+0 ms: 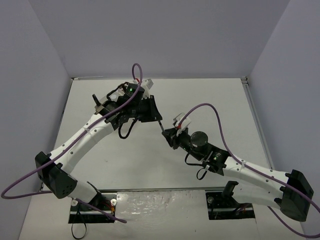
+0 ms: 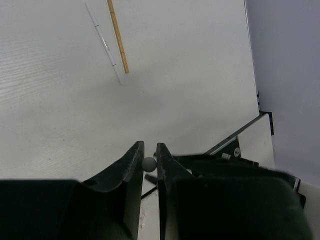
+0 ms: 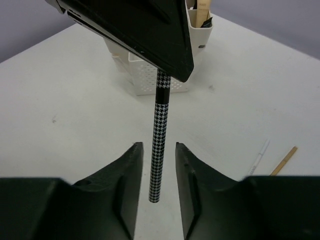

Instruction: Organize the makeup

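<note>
A black-and-white houndstooth makeup pencil hangs in the air between my two grippers. My left gripper is shut on one end of it; the pencil's round grey tip shows pinched between the jaws. My right gripper is open around the pencil's other end, with a gap on each side of the shaft. A white pencil and a tan pencil lie side by side on the table.
The white compartmented box stands on the table just behind the left gripper, with a tan stick upright in it. Grey walls close in the table at the back and on both sides.
</note>
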`<state>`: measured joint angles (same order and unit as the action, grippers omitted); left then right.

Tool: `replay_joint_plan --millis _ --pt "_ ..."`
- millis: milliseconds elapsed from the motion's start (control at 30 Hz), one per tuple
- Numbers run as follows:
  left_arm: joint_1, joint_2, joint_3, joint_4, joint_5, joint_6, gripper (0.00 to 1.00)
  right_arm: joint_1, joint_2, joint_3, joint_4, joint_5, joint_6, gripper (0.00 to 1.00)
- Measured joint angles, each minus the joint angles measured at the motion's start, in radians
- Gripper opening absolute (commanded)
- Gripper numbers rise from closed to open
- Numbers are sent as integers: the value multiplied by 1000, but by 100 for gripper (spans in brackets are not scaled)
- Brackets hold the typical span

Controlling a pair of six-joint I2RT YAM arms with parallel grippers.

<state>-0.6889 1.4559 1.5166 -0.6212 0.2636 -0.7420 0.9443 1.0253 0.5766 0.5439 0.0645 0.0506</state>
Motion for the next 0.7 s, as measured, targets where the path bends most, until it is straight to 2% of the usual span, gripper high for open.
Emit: replay_joint_plan --millis 67,167,300,400,700 --pt "-3 0 0 0 -2 1 0 0 -3 0 3 3 0 76" --pt "-9 -1 0 -3 -30 18 0 0 -14 0 3 20 5 94" --pt "1 -14 0 -31 -129 82 0 0 -36 0 -24 66 17 100" --pt "78 -39 0 -51 -198 136 0 0 -60 0 -63 106 30 100" --pt "511 -103 -6 11 -320 275 0 0 -142 -1 -145 221 65 100"
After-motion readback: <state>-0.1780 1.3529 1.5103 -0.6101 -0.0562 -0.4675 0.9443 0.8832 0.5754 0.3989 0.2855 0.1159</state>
